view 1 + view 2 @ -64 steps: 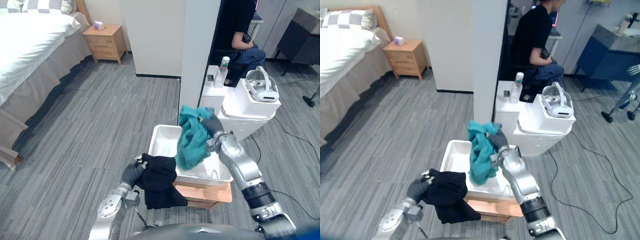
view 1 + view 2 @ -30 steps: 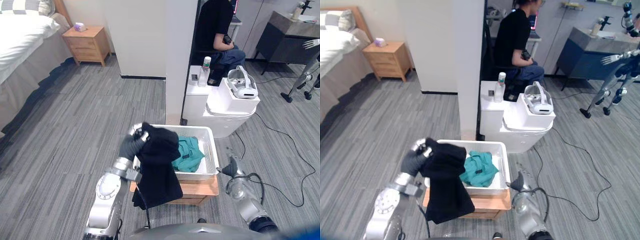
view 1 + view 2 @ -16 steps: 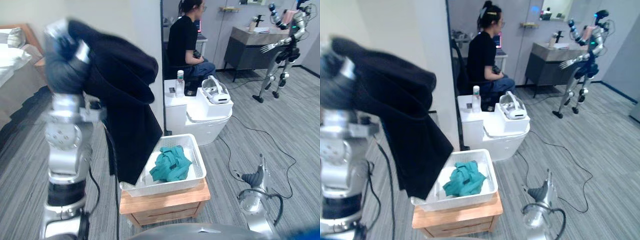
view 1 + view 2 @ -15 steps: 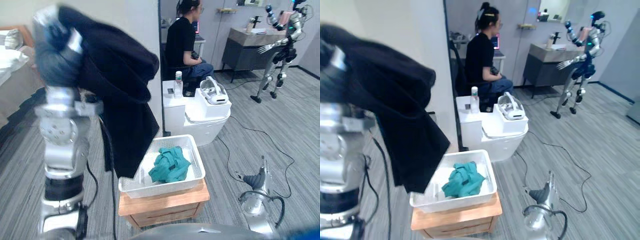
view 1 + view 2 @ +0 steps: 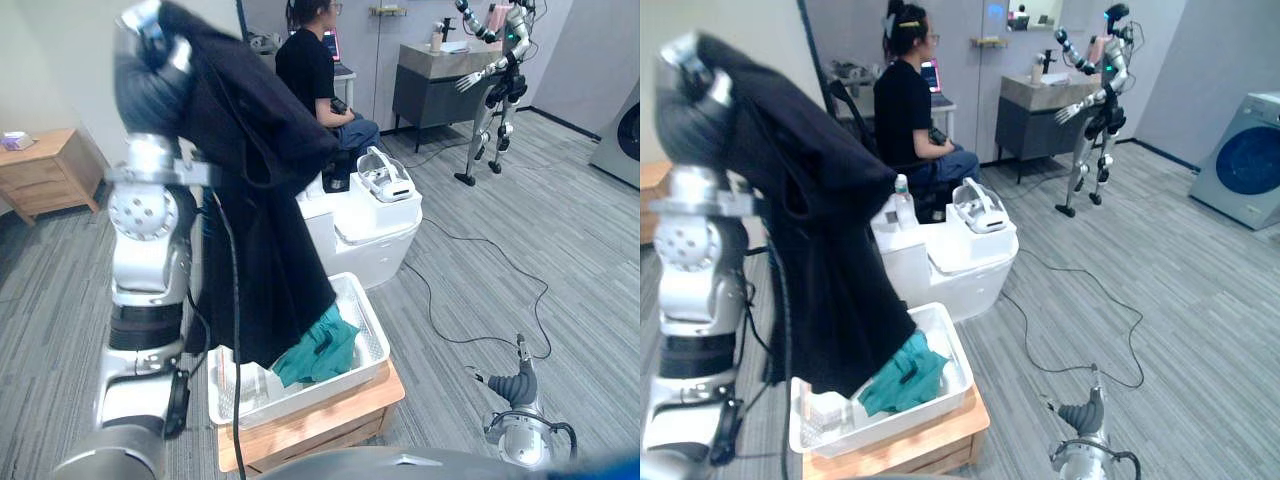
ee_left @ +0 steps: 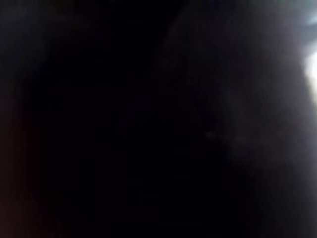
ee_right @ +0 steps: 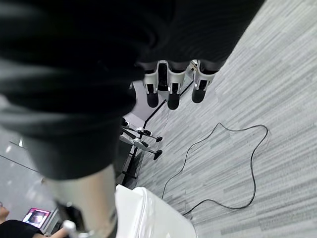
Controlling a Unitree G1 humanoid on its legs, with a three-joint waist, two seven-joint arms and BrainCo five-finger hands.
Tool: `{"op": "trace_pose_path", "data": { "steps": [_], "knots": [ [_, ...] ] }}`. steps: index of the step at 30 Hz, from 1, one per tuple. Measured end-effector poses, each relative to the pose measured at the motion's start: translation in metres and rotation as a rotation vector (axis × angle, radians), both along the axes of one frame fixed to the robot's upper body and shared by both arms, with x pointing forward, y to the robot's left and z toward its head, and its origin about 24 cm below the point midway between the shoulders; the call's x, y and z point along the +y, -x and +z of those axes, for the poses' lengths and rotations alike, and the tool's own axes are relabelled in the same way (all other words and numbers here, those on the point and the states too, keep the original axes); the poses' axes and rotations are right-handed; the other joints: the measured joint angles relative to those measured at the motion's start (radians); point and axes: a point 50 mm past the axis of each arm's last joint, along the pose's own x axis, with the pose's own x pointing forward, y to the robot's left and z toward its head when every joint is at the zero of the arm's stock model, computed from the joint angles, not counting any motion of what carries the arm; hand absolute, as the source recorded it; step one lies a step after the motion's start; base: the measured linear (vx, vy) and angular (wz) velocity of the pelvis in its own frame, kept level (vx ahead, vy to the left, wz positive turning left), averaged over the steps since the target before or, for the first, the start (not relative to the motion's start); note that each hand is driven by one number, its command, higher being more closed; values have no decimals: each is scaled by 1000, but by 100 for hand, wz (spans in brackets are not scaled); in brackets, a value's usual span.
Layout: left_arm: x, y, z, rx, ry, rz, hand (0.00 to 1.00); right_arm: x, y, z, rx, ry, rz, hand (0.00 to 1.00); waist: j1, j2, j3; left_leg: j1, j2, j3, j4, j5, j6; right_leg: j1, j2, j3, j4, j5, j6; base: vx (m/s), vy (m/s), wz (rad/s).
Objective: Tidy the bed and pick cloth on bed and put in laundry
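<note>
Over the basket [image 5: 376, 338], high up: black cloth [image 5: 260, 200] draped across the left hand [image 5: 148, 70], arm at near full stretch upward. The garment is long, so it hangs free with its hem coming down at the basket's left part. Hem looks to sit just inside the rim, close by the teal cloth [image 5: 318, 350]; touching or not, cannot tell. Left hand's fingers are buried under the fabric, so the grip cannot be read. Judgement: the height is there to get the whole length above the rim, so the cloth goes in rather than trailing over the side. Teal cloth lies bunched in the basket's right half, already delivered. Basket is white and slatted, seated on a low wooden stand [image 5: 330, 415], which brings it up within arm's reach. Right hand [image 5: 517, 383] hangs low at the robot's right side, well apart from the basket, fingers straight and loose with nothing in them; likely kept out of the way. Step in hand: putting in the black cloth. Next move calls for lowering the arm over the basket's middle, then letting go. Risk: fabric snagging on the hand, or spilling over the left rim. Beyond: white cabinet [image 5: 370, 215] with a headset [image 5: 385, 180] on it; seated person [image 5: 305, 70] behind, side-on.
</note>
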Motion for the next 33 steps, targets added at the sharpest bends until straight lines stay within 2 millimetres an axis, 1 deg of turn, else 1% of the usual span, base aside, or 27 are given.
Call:
{"op": "trace_pose_path", "data": {
  "steps": [1,3,4,6,7,8,9,10,12,14,15,16,17,18,19,21,22,23,25,26,27,28,30,33],
  "knots": [
    [0,0,-9,32,-4,3,100,0,1,0,0,-2,0,0,0,0,5,0,1,0,0,-1,0,0,1,0,0,-1,-1,-19,-48,1],
    [-6,-2,-49,184,-5,-35,100,-1,7,-3,20,-13,-4,0,0,-2,20,-2,4,-1,-2,-2,-1,0,3,0,0,-4,-1,-13,-47,3],
    [-8,0,-60,222,-6,-47,100,-1,9,-5,29,-16,-6,0,0,-3,23,-3,5,-2,-3,-2,-1,0,4,1,0,-5,0,2,-41,3],
    [-21,10,-98,354,-34,-108,100,-1,14,-13,63,-41,-25,0,0,-2,24,-7,7,-3,-3,-4,-4,-6,7,2,3,-11,0,23,-38,1],
    [-25,14,-106,381,-47,-123,100,-1,15,-15,69,-46,-26,0,0,-1,25,-7,8,-3,-3,-5,-4,-6,8,2,4,-12,-1,41,-23,-1],
    [-33,23,-124,435,-85,-146,100,-1,17,-18,80,-57,-22,0,1,3,28,-7,8,-3,0,-6,-6,-7,9,3,6,-15,-1,33,-14,0],
    [-37,27,-132,460,-100,-159,100,-1,18,-19,83,-63,-22,0,1,5,29,-7,8,-2,0,-6,-6,-7,9,3,6,-15,-1,32,-18,-2],
    [-47,37,-147,508,-151,-183,100,1,21,-21,90,-78,-22,0,2,8,35,-6,8,4,0,-6,-7,-7,8,4,6,-15,-1,0,0,0],
    [-54,44,-158,546,-220,-188,100,6,21,-23,79,-105,-17,0,4,7,45,-5,9,10,0,-7,-7,-8,8,5,9,-17,1,-17,-21,-1],
    [-55,45,-161,558,-265,-177,100,9,20,-24,66,-132,-22,0,8,3,65,-8,9,12,0,-8,-7,-17,8,5,22,-22,1,-61,-47,0],
    [-54,44,-166,575,-291,-157,100,9,20,-24,64,-133,-26,0,14,3,72,-18,8,11,-2,-11,-6,-32,6,5,36,-30,5,-82,-46,-1],
    [-50,41,-176,615,-304,-129,100,8,20,-25,65,-142,-35,0,20,2,74,-45,9,13,12,-23,-9,-66,3,14,62,-39,6,-76,-42,-2],
    [-47,40,-182,642,-304,-116,100,7,19,-26,63,-148,-40,0,22,2,74,-63,9,17,19,-29,-3,-90,3,21,76,-44,4,-51,-39,-12],
    [-41,40,-196,700,-318,-72,100,5,15,-24,50,-150,-46,0,23,7,77,-86,10,38,24,-29,-3,-127,2,29,96,-48,3,-22,-29,-10],
    [-38,41,-202,725,-332,-50,100,4,13,-24,43,-150,-51,0,23,9,84,-98,10,42,28,-28,-3,-139,1,30,100,-48,3,-15,-35,-10],
    [-27,43,-229,838,-395,44,100,-2,7,-24,34,-143,-51,0,16,13,127,-127,8,47,36,-8,3,-177,-2,32,122,-50,0,1,-27,-3],
    [-24,44,-237,881,-399,70,100,-4,6,-24,31,-141,-51,0,14,13,134,-130,7,51,39,-3,2,-185,-2,33,127,-51,-2,33,-9,-8],
    [-12,47,-253,974,-395,136,100,-5,4,-24,24,-137,-48,0,14,14,149,-131,9,72,49,0,1,-191,1,41,140,-55,-8,47,6,-10],
    [7,58,-274,1089,-380,242,100,-5,4,-23,17,-135,-44,0,5,13,155,-129,15,100,69,0,1,-192,3,53,155,-62,-17,58,13,-9],
    [20,63,-281,1126,-368,306,100,-6,4,-23,11,-132,-40,0,1,13,156,-126,17,115,81,0,1,-193,2,54,173,-74,-18,39,8,0],
    [30,65,-281,1131,-354,364,100,-8,3,-22,6,-125,-32,0,1,12,157,-124,17,124,88,0,1,-200,-1,55,200,-93,-18,21,3,3],
    [35,66,-280,1128,-347,386,0,-9,3,-21,3,-121,-26,0,1,12,157,-124,16,125,90,0,1,-208,-1,57,214,-100,-19,0,0,0],
    [45,65,-275,1102,-330,438,0,-11,2,-19,-6,-117,-4,0,5,8,166,-127,17,135,104,-4,-3,-228,-5,60,258,-127,-20,0,0,0],
    [42,63,-275,1098,-287,423,0,-11,1,-18,-11,-120,5,0,3,13,184,-132,26,149,119,-23,-8,-244,1,61,284,-142,-18,-57,-30,-2]
  ]
}}
